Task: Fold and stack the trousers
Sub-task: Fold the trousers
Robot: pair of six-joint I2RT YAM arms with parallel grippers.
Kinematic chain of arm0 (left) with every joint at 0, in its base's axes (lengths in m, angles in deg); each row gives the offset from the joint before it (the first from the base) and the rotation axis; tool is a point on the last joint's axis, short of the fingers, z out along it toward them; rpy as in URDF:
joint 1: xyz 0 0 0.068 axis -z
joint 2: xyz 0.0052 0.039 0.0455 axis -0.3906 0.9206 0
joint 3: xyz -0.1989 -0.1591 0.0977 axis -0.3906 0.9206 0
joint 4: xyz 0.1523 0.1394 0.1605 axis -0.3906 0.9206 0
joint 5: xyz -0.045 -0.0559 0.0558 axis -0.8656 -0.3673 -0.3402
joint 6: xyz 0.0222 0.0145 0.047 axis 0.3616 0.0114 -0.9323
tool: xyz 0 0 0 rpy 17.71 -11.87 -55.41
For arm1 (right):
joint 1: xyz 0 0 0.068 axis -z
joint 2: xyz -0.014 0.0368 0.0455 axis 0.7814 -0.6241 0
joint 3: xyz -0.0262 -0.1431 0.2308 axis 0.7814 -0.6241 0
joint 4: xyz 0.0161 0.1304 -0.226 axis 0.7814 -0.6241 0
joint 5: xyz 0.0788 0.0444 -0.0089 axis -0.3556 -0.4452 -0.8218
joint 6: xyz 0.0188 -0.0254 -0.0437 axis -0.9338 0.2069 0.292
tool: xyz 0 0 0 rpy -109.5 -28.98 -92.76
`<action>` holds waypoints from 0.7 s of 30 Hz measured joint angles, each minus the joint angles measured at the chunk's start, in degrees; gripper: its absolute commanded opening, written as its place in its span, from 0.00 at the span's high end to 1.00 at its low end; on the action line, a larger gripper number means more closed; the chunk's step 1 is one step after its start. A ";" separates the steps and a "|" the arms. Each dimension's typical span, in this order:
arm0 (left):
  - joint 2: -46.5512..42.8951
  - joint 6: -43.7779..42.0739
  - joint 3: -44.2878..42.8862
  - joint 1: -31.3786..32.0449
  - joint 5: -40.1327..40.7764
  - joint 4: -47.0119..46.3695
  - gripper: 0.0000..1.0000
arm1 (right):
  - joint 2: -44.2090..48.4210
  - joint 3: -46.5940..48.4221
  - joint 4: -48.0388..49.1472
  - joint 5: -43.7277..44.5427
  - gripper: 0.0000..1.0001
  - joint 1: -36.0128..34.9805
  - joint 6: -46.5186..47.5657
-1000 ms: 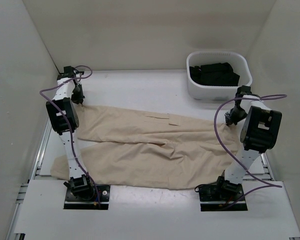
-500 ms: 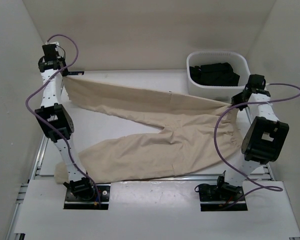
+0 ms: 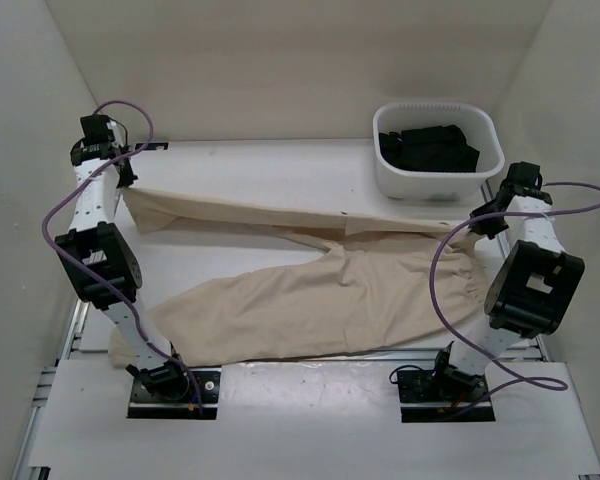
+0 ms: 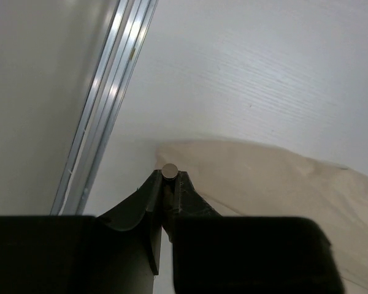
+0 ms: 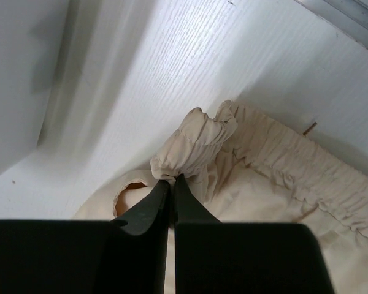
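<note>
White tabletop (image 3: 280,170), pale walls: far left, the left gripper (image 4: 167,179) pinches one leg end of the light beige soft cloth trousers (image 3: 360,290) — stretched rightward (the other leg lies nearer) — to the right gripper (image 5: 170,179), fingers clamped on the gathered waistband; beyond, a white plastic basket (image 3: 435,185) holds black garments (image 3: 430,148).

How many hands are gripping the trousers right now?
2. Left hand pinches the trousers' leg end, far left; right hand pinches their gathered waistband, right.
</note>
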 measured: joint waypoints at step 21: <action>-18.05 -0.11 2.58 -3.19 1.31 8.98 0.86 | 15.80 -3.61 -8.85 1.88 1.00 0.63 4.26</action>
